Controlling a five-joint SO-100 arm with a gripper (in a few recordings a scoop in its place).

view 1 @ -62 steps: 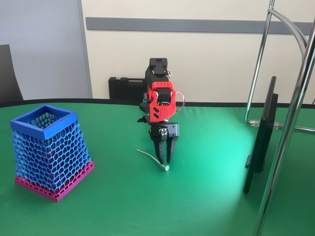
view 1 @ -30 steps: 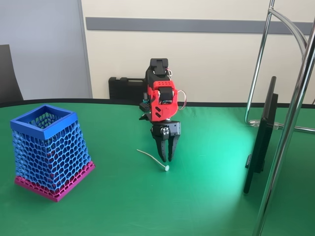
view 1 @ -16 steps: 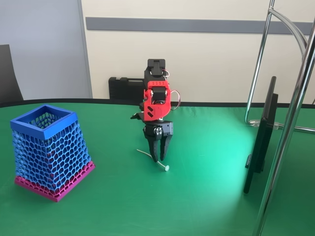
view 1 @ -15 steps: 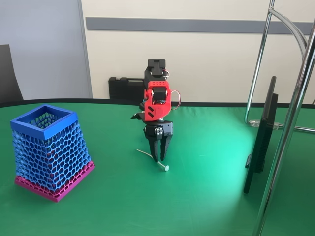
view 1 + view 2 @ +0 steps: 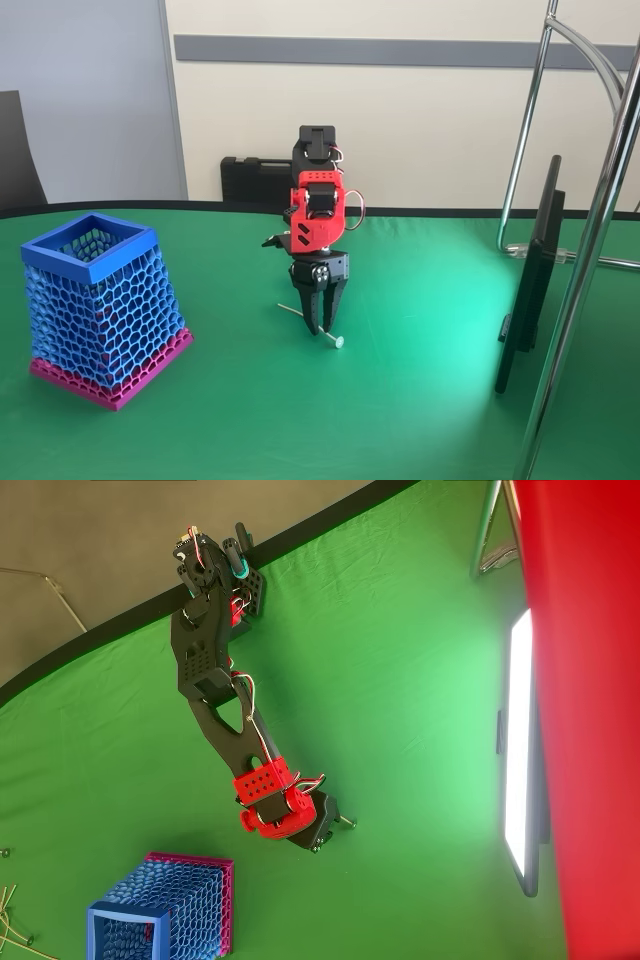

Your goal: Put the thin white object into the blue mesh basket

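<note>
the tool [image 5: 321,327] now stands over the thin white object [image 5: 334,340] close to its disc end, having shifted only slightly left in the fixed view. its fingers point down, parted slightly, straddling the stick and grasping nothing. the object lies flat on the green worktop [image 5: 420,400], its disc end showing just right of the fingertips. the blue mesh basket [image 5: 98,306] stands well apart to the left, upright. judgement: alignment for the pick is complete; closing on the stick comes next, and so thin a stick may slip.
</note>
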